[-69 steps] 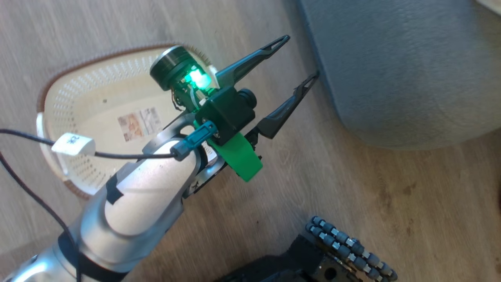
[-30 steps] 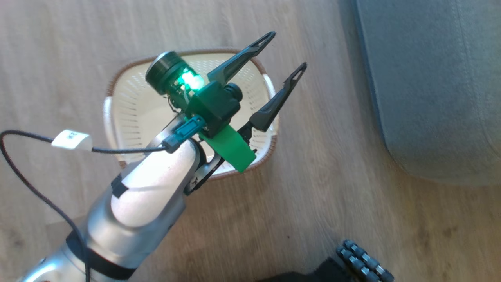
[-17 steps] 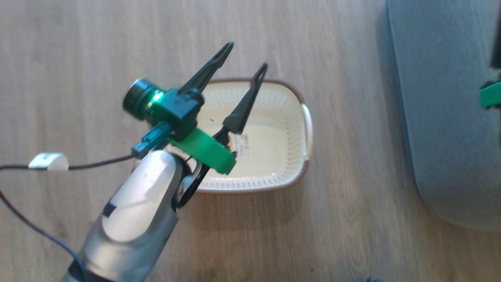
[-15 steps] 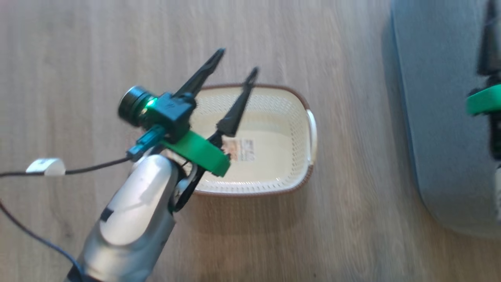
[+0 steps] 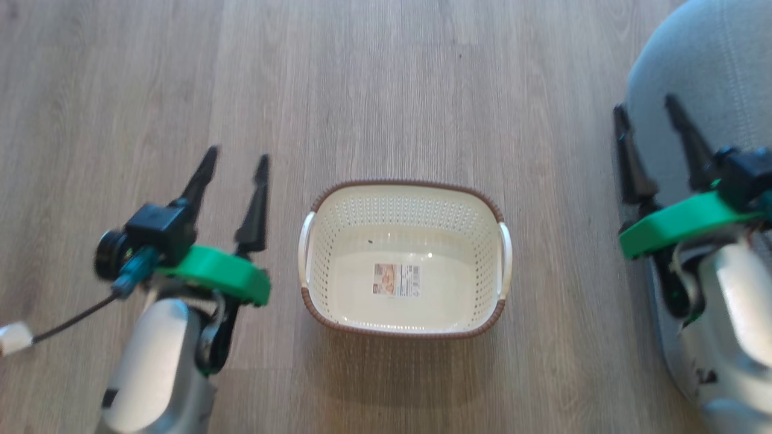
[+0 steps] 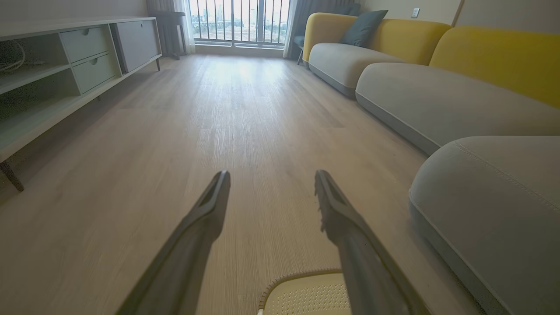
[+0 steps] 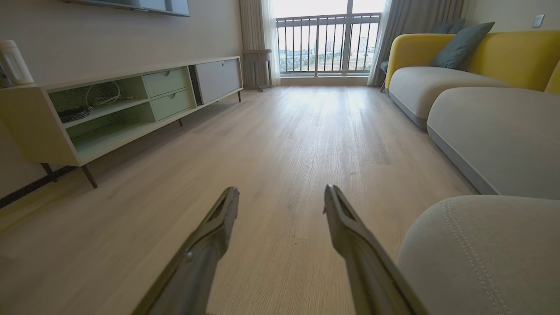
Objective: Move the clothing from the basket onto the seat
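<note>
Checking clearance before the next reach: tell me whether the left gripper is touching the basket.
Apart. The head view shows a strip of bare floor between the left gripper and the basket.

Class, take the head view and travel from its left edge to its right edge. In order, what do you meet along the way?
white cable tag → left gripper → basket → right gripper
</note>
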Available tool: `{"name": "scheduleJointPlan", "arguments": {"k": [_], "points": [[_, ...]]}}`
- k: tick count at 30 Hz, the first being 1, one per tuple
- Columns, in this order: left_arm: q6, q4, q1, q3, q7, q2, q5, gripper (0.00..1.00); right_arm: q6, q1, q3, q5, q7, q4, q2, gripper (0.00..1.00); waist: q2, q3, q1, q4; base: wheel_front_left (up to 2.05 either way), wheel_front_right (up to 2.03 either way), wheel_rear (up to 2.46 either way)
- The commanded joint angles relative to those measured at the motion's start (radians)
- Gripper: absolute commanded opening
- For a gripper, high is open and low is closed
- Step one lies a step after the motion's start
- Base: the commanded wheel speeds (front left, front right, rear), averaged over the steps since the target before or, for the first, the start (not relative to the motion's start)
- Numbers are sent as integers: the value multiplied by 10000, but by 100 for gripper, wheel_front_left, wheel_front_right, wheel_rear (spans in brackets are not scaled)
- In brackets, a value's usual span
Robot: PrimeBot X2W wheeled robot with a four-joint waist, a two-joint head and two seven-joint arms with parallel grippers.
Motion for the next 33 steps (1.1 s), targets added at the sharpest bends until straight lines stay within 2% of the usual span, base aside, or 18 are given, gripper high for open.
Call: {"name": "scheduleJointPlan", "arguments": {"k": [1, 7, 15, 22, 33], "points": [[76, -244, -13, 600, -50, 126, 104, 100, -4, 140, 256, 105, -64, -283, 76, 100, -1, -195, 1, 19, 0, 0, 0], [107, -98, 814, 1642, -51, -10, 372, 100, -4, 869, 646, 75, -64, -314, 532, 100, -1, -721, 1, -77, 0, 0, 0], [-14, -68, 1904, 2467, -51, -237, 747, 100, -4, 1811, 761, 2, -64, -286, 999, 100, -1, -1416, 1, -295, 0, 0, 0], [-98, -231, 2743, 2733, -51, -415, 1090, 100, -4, 2446, 548, -40, -64, -304, 1268, 100, -1, -1923, 1, -426, 0, 0, 0], [-53, -533, 3251, 2973, -51, -484, 1250, 100, -4, 2884, 502, -385, -64, -63, 1357, 100, -1, -2224, 1, -404, 0, 0, 0]]}}
